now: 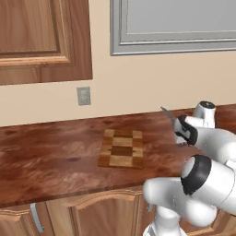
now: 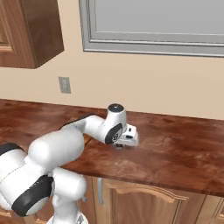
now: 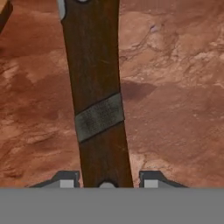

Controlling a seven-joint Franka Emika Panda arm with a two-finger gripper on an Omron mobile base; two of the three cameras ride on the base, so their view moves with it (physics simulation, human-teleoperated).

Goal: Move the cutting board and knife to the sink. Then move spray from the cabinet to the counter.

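Observation:
The checkered wooden cutting board (image 1: 121,148) lies flat on the reddish-brown counter (image 1: 46,161), left of my hand. The knife (image 3: 94,87) has a dark brown handle with a grey band, and this handle runs straight between my fingertips in the hand view. Its silver blade (image 1: 168,115) points away to the back left, past the hand. My gripper (image 3: 108,180) is shut on the knife handle, low over the counter (image 2: 175,148). From the right base view the gripper (image 2: 119,145) points down at the counter. The sink and the spray are out of view.
A closed wooden upper cabinet (image 1: 41,37) hangs at the upper left, and a grey-framed window (image 1: 175,27) sits above the counter. A wall outlet (image 1: 83,96) is behind the board. Lower cabinet doors (image 1: 101,214) run under the counter's front edge.

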